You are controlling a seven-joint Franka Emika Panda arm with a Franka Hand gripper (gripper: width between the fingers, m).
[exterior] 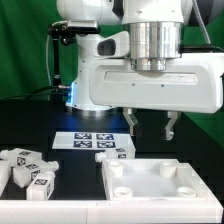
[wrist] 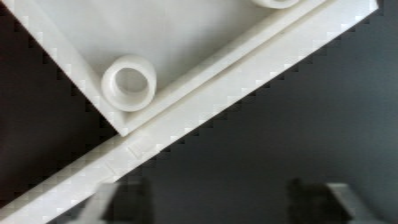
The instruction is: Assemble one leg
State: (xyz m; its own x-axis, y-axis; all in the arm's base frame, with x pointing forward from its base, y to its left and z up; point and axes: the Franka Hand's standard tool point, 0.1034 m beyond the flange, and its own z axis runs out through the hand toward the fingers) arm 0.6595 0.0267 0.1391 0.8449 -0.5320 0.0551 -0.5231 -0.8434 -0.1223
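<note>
Several white legs (exterior: 26, 167) with black-and-white tags lie in a cluster at the exterior view's left. Another tagged leg (exterior: 113, 153) lies near the marker board. The large white rimmed panel (exterior: 160, 196) lies flat at the front. My gripper (exterior: 150, 125) hangs in front of the panel's near edge, open and empty, apart from all the legs. In the wrist view the gripper (wrist: 231, 205) shows two spread fingers with only dark table between them. The panel's corner (wrist: 187, 45) with a round socket (wrist: 130, 82) lies beyond them. No leg shows in the wrist view.
The marker board (exterior: 88, 139) lies flat behind the panel, under the arm. The arm's white base stands at the back. A green backdrop is behind. Dark table surface lies between the leg cluster and the panel.
</note>
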